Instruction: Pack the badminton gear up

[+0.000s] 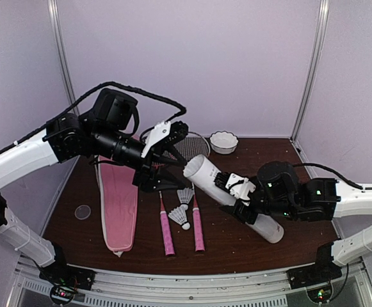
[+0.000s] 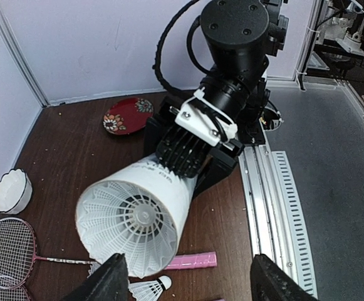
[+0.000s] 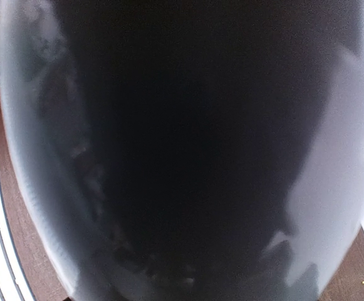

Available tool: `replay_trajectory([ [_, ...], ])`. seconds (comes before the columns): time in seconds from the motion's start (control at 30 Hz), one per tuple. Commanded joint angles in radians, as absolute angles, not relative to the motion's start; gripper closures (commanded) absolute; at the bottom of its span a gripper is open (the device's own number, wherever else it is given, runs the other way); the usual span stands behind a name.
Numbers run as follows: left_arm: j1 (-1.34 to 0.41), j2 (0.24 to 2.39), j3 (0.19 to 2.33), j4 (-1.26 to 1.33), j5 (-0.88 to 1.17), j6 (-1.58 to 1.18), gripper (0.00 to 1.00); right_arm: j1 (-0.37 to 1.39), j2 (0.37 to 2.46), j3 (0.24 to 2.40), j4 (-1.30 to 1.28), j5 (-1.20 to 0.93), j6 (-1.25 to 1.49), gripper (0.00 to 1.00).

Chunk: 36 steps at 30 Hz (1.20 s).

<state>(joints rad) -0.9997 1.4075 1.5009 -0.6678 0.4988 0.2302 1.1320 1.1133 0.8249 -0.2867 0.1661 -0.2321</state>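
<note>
My right gripper is shut on the long white tube and holds it tilted, open end up and to the left. A white shuttlecock sits inside the tube's mouth. My left gripper is open right in front of that mouth, its fingers spread wide and holding nothing. Two more shuttlecocks lie on the table between two rackets with pink handles. The pink cover lies flat to the left. In the right wrist view the tube fills everything, dark and blurred.
A small white scalloped bowl stands at the back of the table. A red patterned dish lies beyond the right arm. A small clear disc rests left of the cover. A metal rail runs along the near edge.
</note>
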Motion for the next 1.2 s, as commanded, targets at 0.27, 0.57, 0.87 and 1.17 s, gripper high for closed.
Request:
replay_trajectory([
  [0.27, -1.046, 1.527, 1.586, -0.728, 0.487, 0.304, 0.30, 1.128, 1.096, 0.847, -0.255, 0.161, -0.232, 0.66],
  [0.57, -1.075, 1.636, 1.644, -0.785, 0.485, 0.350, 0.34, 1.127, 1.075, 0.850, -0.240, 0.174, -0.219, 0.65],
  [0.87, -1.062, 1.495, 1.650, -0.703, 0.409, 0.313, 0.28, 1.126, 1.089, 0.829, -0.241, 0.181, -0.220, 0.65],
  [1.17, -0.793, 1.288, 1.433, -0.551, 0.534, 0.167, 0.25, 1.124, 1.080, 0.804, -0.239, 0.183, -0.210, 0.65],
])
